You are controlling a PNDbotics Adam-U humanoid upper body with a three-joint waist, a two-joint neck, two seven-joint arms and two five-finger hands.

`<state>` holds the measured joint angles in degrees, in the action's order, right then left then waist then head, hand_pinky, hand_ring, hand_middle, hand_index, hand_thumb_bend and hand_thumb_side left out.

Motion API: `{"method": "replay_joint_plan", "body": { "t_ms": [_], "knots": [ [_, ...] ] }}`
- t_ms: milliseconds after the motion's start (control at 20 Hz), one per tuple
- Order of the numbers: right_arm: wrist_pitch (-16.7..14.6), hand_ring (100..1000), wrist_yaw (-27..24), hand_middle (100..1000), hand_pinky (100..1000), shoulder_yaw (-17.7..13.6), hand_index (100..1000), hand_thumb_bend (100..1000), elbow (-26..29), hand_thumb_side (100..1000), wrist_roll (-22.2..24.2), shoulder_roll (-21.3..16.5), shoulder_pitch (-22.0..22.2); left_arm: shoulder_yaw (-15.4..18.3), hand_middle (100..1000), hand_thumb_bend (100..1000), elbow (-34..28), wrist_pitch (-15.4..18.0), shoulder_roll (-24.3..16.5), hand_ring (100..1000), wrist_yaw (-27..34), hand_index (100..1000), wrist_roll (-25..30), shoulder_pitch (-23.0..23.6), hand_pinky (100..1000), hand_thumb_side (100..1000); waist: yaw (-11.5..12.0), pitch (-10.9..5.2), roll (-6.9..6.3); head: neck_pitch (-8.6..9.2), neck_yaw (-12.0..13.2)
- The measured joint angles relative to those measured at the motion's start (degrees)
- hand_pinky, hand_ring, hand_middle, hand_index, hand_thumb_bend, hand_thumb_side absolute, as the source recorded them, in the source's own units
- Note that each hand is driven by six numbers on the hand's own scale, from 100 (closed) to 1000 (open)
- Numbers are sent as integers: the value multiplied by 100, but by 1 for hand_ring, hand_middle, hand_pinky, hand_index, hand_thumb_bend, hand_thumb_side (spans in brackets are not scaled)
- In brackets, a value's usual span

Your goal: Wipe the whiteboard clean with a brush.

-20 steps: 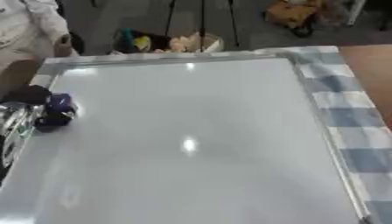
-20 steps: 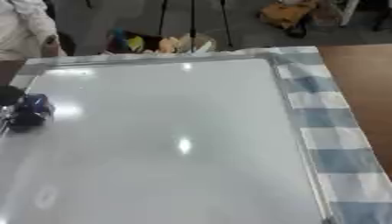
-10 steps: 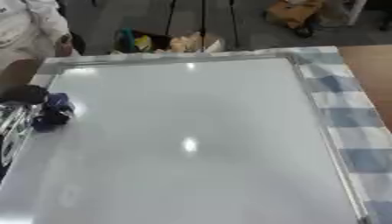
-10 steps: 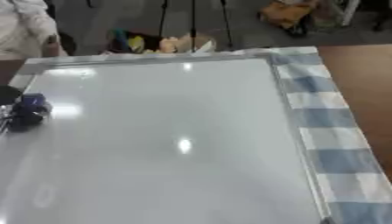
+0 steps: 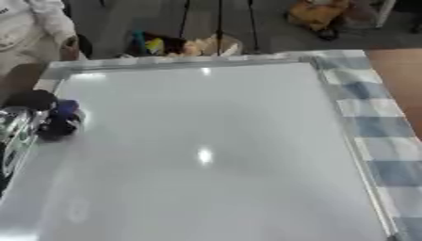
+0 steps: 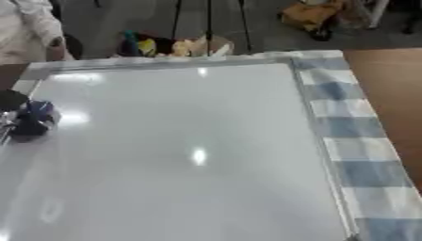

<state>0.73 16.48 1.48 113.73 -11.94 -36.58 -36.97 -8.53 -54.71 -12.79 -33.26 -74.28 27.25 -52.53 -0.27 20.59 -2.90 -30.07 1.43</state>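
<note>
One left hand [image 5: 25,124], half cut off at the whiteboard's [image 5: 214,150] left edge, stays put, its fingers' state indiscernible around a dark blue brush [image 5: 62,120].

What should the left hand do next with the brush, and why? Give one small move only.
Probably sweep the brush rightward across the whiteboard. The left hand sits at the board's left edge with the blue brush on the surface, and the rest of the board stretches away to its right.

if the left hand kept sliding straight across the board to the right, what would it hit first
Nothing on the way: the left hand faces bare whiteboard up to its right frame, then the checked cloth, as far as the views show.
</note>
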Motion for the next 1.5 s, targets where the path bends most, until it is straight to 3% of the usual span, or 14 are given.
{"method": "replay_joint_plan", "body": {
  "t_ms": [800, 1500],
  "knots": [
    [-3, 847, 0, 758, 827, 0, 843, 100, 0, 997, -3, 0, -17, -415, 493, 124, -486, 471, 105, 586, 282, 373, 421, 7, 472, 779, 22, 0, -12, -1, 4],
    [-19, 846, 0, 758, 827, 0, 843, 100, 0, 998, -20, 0, -37, -868, 482, 108, -1041, 815, 155, 572, 1109, 373, 859, 21, 455, 802, -4, -6, -16, -1, 20]
  ]
}}
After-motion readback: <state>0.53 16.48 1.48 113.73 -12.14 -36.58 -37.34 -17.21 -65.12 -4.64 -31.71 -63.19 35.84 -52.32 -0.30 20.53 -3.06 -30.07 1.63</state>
